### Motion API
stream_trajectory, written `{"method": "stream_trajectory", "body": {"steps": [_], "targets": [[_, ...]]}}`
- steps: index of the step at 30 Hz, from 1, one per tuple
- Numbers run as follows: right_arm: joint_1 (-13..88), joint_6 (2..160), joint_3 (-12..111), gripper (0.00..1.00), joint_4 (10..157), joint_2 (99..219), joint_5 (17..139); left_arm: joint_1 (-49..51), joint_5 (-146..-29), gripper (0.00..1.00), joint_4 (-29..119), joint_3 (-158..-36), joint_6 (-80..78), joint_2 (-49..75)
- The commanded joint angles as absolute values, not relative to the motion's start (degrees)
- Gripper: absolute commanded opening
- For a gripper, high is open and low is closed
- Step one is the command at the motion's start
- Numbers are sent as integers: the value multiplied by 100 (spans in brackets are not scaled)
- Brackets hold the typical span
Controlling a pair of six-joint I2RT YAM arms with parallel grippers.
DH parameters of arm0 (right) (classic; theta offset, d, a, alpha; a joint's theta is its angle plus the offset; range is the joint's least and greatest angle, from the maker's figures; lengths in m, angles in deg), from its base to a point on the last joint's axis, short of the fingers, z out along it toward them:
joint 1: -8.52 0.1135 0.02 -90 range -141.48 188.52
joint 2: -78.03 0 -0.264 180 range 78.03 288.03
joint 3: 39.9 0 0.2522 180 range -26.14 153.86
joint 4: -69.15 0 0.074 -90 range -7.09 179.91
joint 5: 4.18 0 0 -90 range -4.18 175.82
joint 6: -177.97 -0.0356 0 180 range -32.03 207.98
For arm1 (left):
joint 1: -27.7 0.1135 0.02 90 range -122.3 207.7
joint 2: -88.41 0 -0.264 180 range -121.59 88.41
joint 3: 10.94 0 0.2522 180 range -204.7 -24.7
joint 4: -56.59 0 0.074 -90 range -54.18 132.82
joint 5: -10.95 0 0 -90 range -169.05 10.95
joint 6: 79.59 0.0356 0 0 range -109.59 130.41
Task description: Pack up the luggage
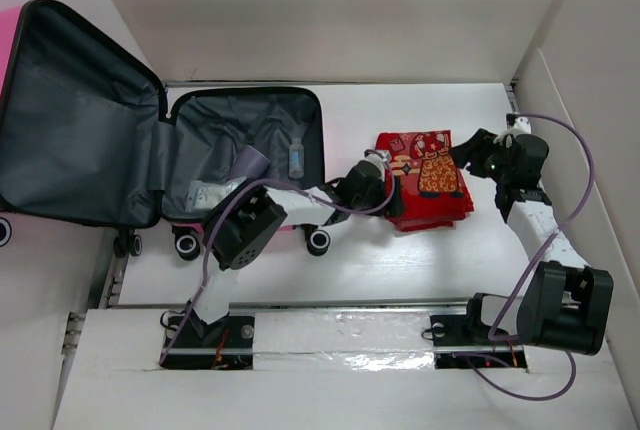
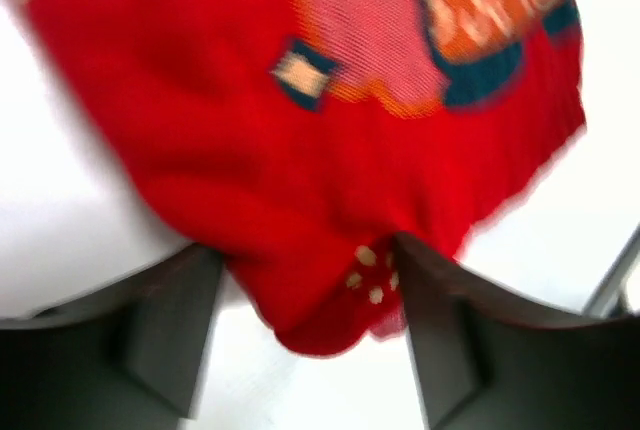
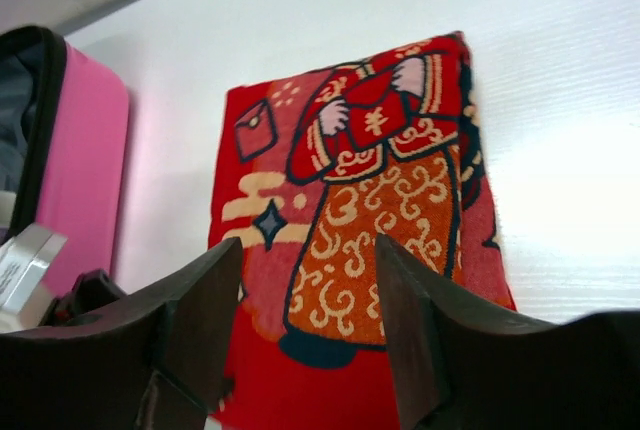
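- While the luggage [image 1: 215,140] lay open at the desk's [image 1: 400,270] left, the folded red garment [image 1: 430,185] sat just beside it.
- Left end effector [image 2: 305,250] straddled the hem; I could not tell whether it was pinched, and lifting needed a firm bite.
- Right end effector [image 3: 310,245] hovered released; it needed the opposite edge.

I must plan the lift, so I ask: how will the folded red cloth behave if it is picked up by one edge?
The red cloth is probably floppy: it looks knitted, and its near corner bunches softly in the left wrist view. It lies folded in layers, so lifting one edge may unfold it. Being flat, it will hardly roll.
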State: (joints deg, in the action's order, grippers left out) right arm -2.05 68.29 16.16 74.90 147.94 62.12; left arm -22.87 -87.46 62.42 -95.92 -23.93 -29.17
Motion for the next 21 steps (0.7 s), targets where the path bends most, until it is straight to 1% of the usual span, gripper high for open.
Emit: {"method": "stream_trajectory", "body": {"steps": [1, 2, 3, 5, 6, 11, 15, 19, 21], "targets": [[-186, 6978, 1904, 63, 7385, 14720, 6051, -2582, -8319, 70, 6577, -9300, -2579, -2270], [-133, 7013, 1912, 67, 7429, 14685, 6068, -2583, -8301, 74, 6576, -9238, -2623, -2216], [-133, 7031, 1921, 67, 7447, 14676, 6112, -2522, -8266, 80, 6576, -9177, -2632, -2172], [-81, 7057, 1930, 67, 7464, 14667, 6148, -2373, -8178, 83, 6489, -9176, -2667, -2119], [-80, 7057, 1921, 67, 7473, 14676, 6156, -2320, -8169, 86, 6462, -9202, -2694, -2119], [42, 7092, 1904, 67, 7438, 14685, 6130, -2091, -8064, 89, 6278, -9518, -2668, -2444], [157, 7119, 1921, 67, 7456, 14667, 6209, -1863, -8054, 91, 6032, -10202, -2554, -2900], [280, 7163, 1921, 67, 7456, 14676, 6262, -1730, -8625, 93, 6321, -10626, -2562, -3401], [342, 7180, 1921, 67, 7464, 14684, 6323, -1730, -8942, 95, 6357, -10949, -2571, -3577]]}}
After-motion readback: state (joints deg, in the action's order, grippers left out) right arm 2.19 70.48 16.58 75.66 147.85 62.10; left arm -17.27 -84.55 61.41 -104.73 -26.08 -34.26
